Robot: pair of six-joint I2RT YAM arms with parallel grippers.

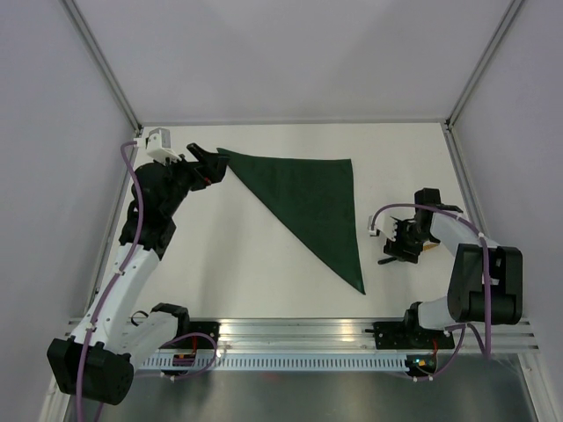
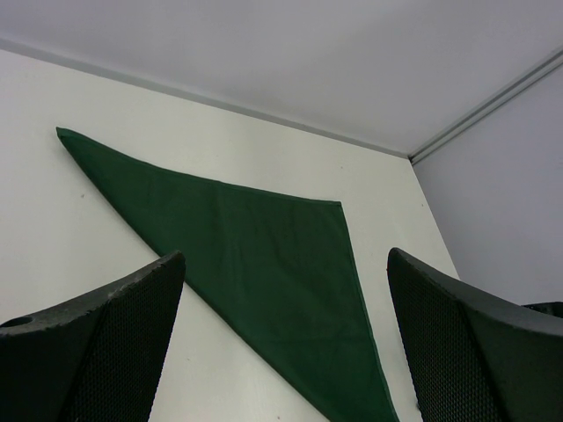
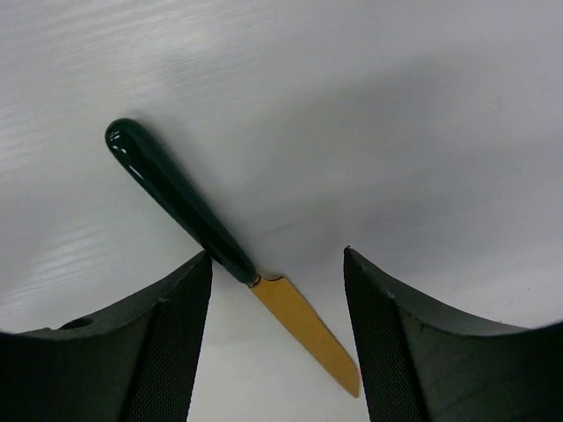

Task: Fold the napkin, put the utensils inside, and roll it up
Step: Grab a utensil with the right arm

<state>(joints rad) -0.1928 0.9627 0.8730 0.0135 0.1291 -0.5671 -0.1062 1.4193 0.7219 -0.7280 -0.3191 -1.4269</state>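
The napkin (image 1: 308, 198) is a dark green cloth lying flat as a triangle, long edge running from the far left to the near right; the left wrist view shows the napkin (image 2: 255, 255) ahead. My left gripper (image 1: 207, 163) hovers at its far left corner, open and empty, and its gripper (image 2: 286, 253) frames the cloth. The knife (image 3: 180, 207) lies on the table right of the napkin, dark handle and orange-tan blade (image 3: 308, 332). My right gripper (image 1: 400, 242) is low over it, open, with the gripper (image 3: 277, 253) straddling the handle-blade joint without pinching it.
White enclosure walls stand on three sides of the white table (image 1: 264, 264). An aluminium rail (image 1: 352, 338) carrying both arm bases runs along the near edge. The left arm's links (image 1: 145, 220) lean over the table's left side.
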